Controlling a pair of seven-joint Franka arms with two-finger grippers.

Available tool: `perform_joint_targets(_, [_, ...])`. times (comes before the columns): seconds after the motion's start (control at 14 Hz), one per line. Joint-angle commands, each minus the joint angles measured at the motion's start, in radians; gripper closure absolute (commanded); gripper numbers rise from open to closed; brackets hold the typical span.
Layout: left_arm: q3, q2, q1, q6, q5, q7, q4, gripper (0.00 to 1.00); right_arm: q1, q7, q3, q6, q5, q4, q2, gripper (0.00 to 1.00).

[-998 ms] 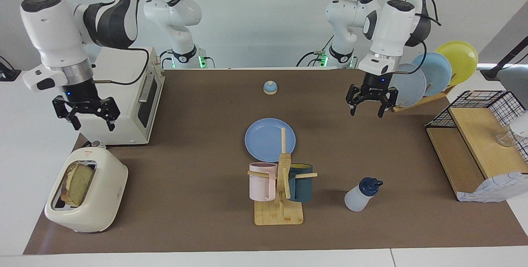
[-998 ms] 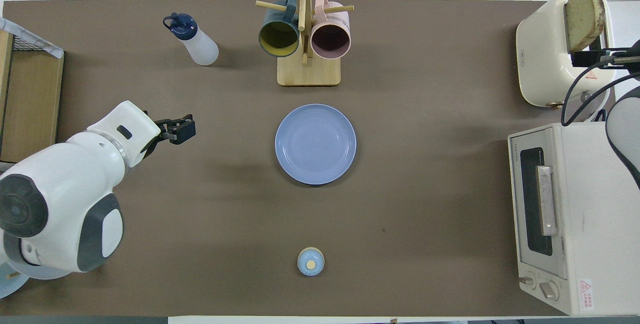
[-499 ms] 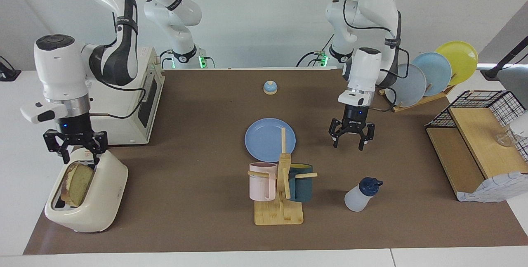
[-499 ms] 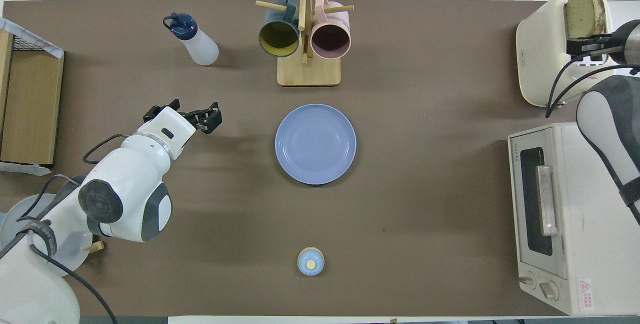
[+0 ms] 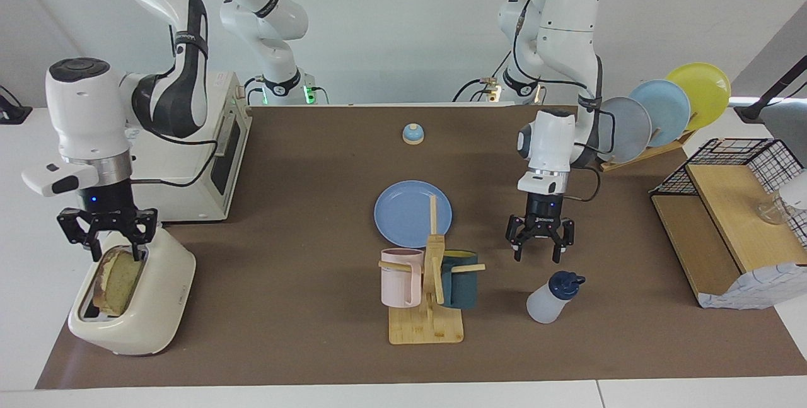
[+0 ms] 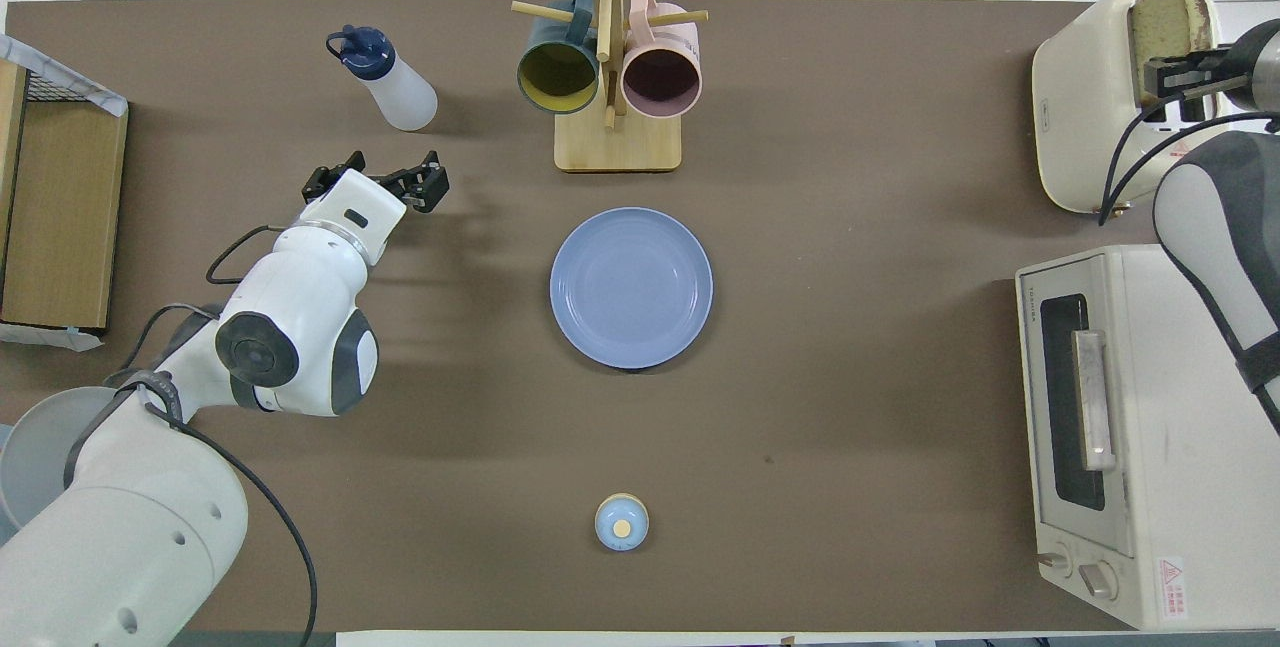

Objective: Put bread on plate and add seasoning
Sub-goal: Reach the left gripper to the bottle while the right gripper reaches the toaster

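- Change vs. a second ago: both arms have come down. The right pincer point(image 5: 114, 249) has gone from beside the toaster oven point(image 5: 208, 162) down to the top edge of the bread point(image 5: 116, 279), low in the facing view at the right arm's end.
- Right pincer has narrowed since then; whether it has actually closed on the slice, I cannot tell.
- The left pincer point(image 5: 538, 258) has travelled from in front of the plate rack point(image 5: 643, 152) to lower centre frame. It hangs over bare bench point(image 5: 284, 219) between the plate point(image 5: 406, 209) and the seasoning point(image 5: 548, 301), spread wide and holding nothing, clear of the bottle.
- Bread, plate and seasoning have not moved. The bread stands in the toaster point(image 5: 157, 307), the plate lies mid-frame with nothing on it, and the seasoning stands upright at the bottom of the facing view.
- Counts: two arms, two pincers; one bread slice, one flat blue plate, one seasoning bottle, one toaster, one toaster oven, one bell point(image 5: 412, 134). There are two mugs — pink point(image 5: 400, 277) and dark teal point(image 5: 460, 279) — on one mug tree point(image 5: 427, 326), and three plates upright in the rack.
- Hidden or cut off: the bread's lower part sits inside the slot. The mug tree's post crosses the plate rim in the facing view. The left arm covers part of the nearest rack plate. In the overhead view the frame edge cuts the right arm — little of its pincer shows there.
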Motion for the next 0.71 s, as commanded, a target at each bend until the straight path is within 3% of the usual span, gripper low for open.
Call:
perform_joint_targets(0.0, [0.139,0.07,-0.131,0.027,-0.059,-0.007,0.066,0.0,-0.004,-0.036,0.006,0.014,-0.023,0.018,0.012,0.54])
perform_joint_targets(0.21, [0.14,0.145,-0.141,0.067,-0.113,-0.009,0.129,0.0,-0.006,-0.113,0.006,0.011,-0.04,0.02,0.012,1.0])
perform_joint_targets(0.5, [0.136,0.19,-0.127,0.043,-0.149,-0.01,0.242,0.0,0.0,-0.122,0.006,-0.001,-0.05,0.041,0.012,1.0])
perform_joint_targets(0.64, [0.138,0.198,-0.127,0.032,-0.15,-0.012,0.258,0.0,0.003,-0.124,0.015,-0.088,-0.081,0.099,0.008,1.0])
